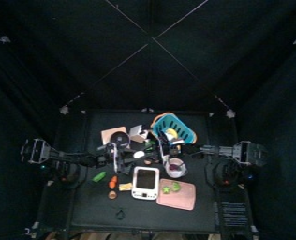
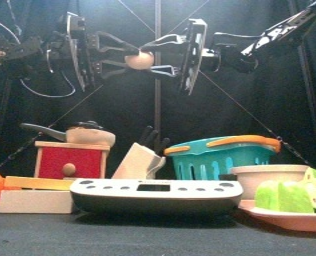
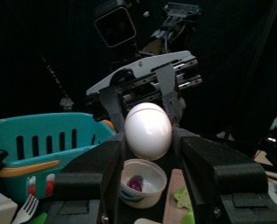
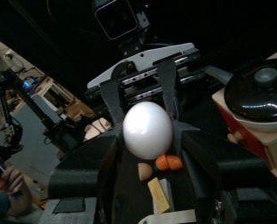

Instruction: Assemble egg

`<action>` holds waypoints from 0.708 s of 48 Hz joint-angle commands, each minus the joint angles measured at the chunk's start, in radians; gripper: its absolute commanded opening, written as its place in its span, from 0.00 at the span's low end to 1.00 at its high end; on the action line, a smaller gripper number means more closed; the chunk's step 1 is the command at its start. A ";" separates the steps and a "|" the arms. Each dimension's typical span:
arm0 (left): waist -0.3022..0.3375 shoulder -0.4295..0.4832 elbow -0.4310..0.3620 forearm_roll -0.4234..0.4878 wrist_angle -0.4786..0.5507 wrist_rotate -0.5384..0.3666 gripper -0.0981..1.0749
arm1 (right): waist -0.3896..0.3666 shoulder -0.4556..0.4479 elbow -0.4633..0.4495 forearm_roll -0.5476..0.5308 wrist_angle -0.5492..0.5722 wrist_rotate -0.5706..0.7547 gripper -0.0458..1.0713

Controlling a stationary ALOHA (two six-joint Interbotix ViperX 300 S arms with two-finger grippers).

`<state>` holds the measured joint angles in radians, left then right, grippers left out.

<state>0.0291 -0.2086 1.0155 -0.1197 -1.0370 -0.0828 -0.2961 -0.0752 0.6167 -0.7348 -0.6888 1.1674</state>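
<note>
A whole, pale, smooth egg (image 3: pixel 149 129) was observed raised high above the table, clear of all items below. It was clamped between both grippers at once. The left gripper (image 3: pixel 148 166) was held wide around the egg, its jaws pressed to the shell's sides. The right gripper (image 4: pixel 145 162) was likewise closed on it from the opposite side, both arms meeting level.

No readable text, labels, brands or nos. anywhere. Scale (image 2: pixel 157 195) at tabletop front edge has a display panel, but nothing legible on it. Other items show no markings that can be made out.
</note>
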 commanded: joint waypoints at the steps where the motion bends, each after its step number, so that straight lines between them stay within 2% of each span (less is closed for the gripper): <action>1: -0.002 -0.008 -0.006 -0.003 -0.011 -0.002 0.83 | -0.002 -0.018 -0.012 0.003 -0.006 -0.003 0.61; 10: -0.002 -0.029 0.012 -0.029 -0.014 0.000 0.95 | -0.002 -0.028 0.003 0.003 -0.008 -0.003 0.61; 26: -0.002 -0.046 0.038 -0.031 -0.032 -0.002 0.96 | -0.002 -0.029 0.009 0.003 -0.006 -0.002 0.61; 34: -0.003 -0.051 0.052 -0.029 -0.032 -0.002 0.96 | 0.006 -0.049 0.057 0.014 -0.005 0.008 0.61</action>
<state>0.0245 -0.2485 1.0723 -0.1488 -1.0584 -0.0859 -0.2945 -0.0767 0.6673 -0.7302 -0.6872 1.1704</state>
